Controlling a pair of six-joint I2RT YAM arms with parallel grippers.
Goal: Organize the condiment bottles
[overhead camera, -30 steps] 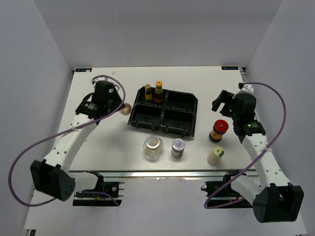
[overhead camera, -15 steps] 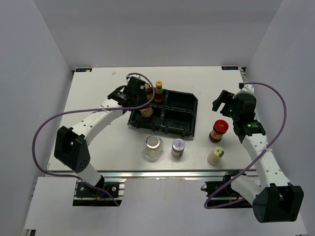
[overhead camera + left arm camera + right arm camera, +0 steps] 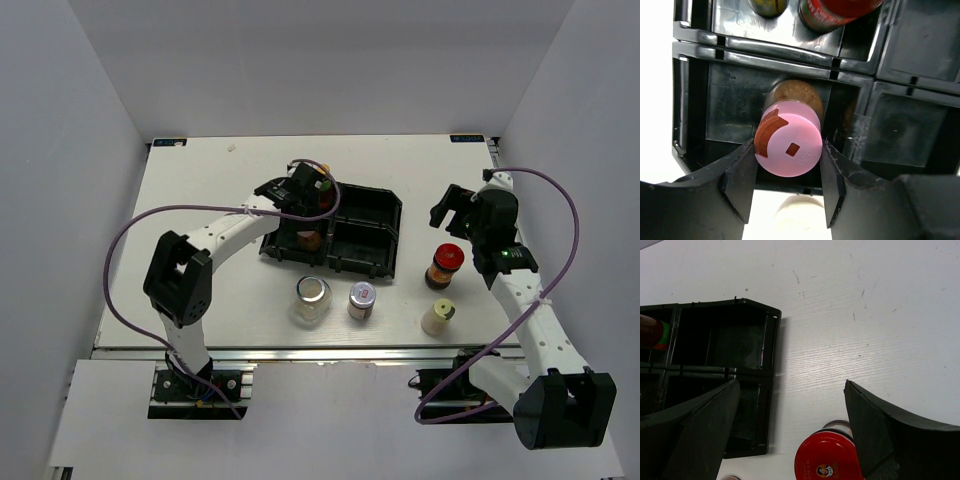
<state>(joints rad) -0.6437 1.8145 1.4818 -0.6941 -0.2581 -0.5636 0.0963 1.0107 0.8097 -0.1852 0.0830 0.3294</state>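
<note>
Left pincer (image 3: 788, 175) clamps pink-capped bottle (image 3: 790, 142) by its cap, hanging into near-left compartment of black tray (image 3: 765, 47). Judged light, rigid; smooth cap may slip. Right pincer (image 3: 790, 405) wide, empty.

From here the black tray (image 3: 769, 345) fills the left side of the white surface (image 3: 865, 300). The right end effector (image 3: 791, 385) hangs with its two dark fingers (image 3: 700, 430) spread wide, one over the tray's near corner, the other well to its right. A red-lidded jar (image 3: 827, 460) stands on the surface just right of the tray, between the fingers, touched by neither. At the tray's far left, a dark bottle with a green band (image 3: 652, 332) pokes in.
</note>
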